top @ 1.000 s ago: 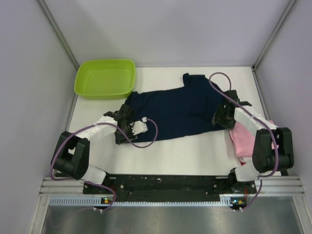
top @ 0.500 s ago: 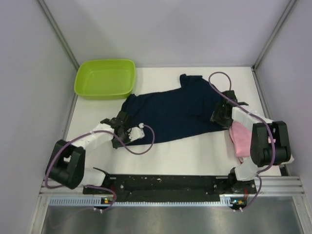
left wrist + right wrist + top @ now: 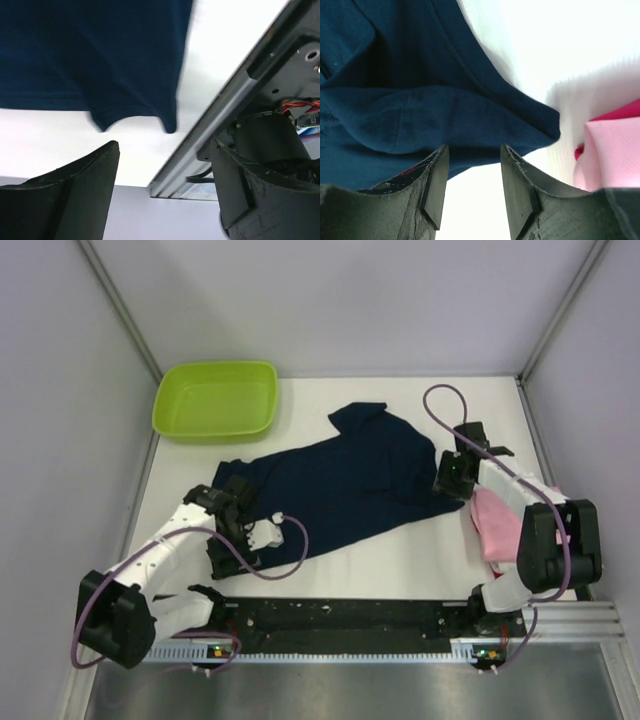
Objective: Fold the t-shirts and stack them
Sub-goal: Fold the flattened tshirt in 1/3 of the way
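Note:
The dark navy t-shirt point(image 3: 350, 480) lies spread and creased across the middle of the table, slanting from near left to far right. My left gripper point(image 3: 238, 530) is at its near-left corner. In the left wrist view the gripper point(image 3: 164, 150) is open and empty, with the shirt's hem point(image 3: 100, 60) just beyond the fingertips. My right gripper point(image 3: 450, 475) is at the shirt's right edge. In the right wrist view it point(image 3: 473, 150) is open, with the navy cloth point(image 3: 420, 110) just past the tips and bare table between them. A folded pink shirt point(image 3: 495, 525) lies on white and red ones point(image 3: 580, 150) at the right.
The lime green tub point(image 3: 215, 400) stands at the far left corner. The metal rail point(image 3: 225, 120) of the table's near edge runs close by my left gripper. Grey walls close in the left, right and back.
The navy shirt has slid and turned toward the near left. My left gripper moved near-left with it and now stands open off the hem. My right gripper stayed roughly in place.

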